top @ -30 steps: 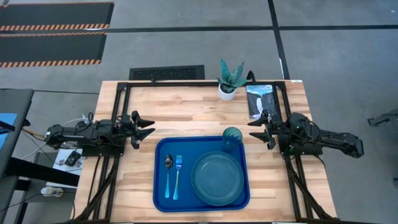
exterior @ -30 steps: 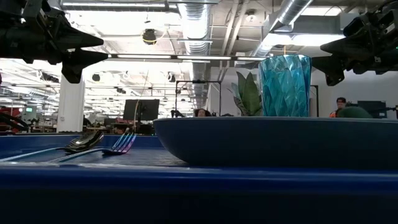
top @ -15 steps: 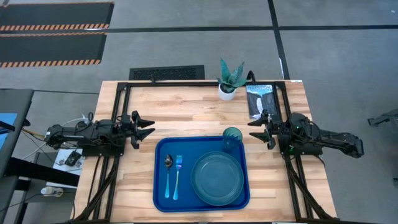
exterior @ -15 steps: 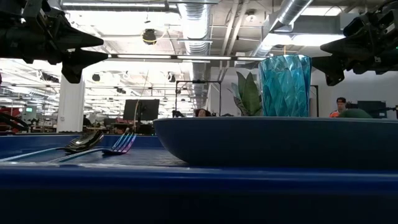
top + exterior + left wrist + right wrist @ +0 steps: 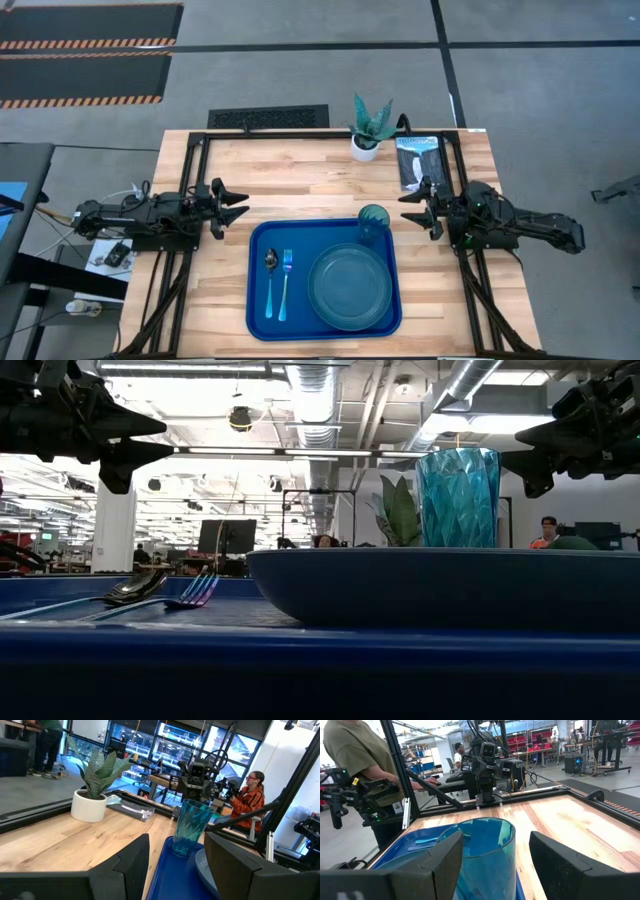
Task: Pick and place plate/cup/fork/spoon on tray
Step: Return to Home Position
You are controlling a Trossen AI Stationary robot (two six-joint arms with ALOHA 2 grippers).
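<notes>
The blue tray lies on the table's near middle. On it rest the teal plate at its right, the ribbed teal cup upright at its far right corner, and the spoon and fork side by side at its left. My left gripper is open and empty above the table left of the tray. My right gripper is open and empty just right of the cup, which also shows in the right wrist view.
A white pot with a spiky green plant stands at the table's far edge, with a dark booklet to its right. A person stands beyond the table's left side, another sits beyond its right side.
</notes>
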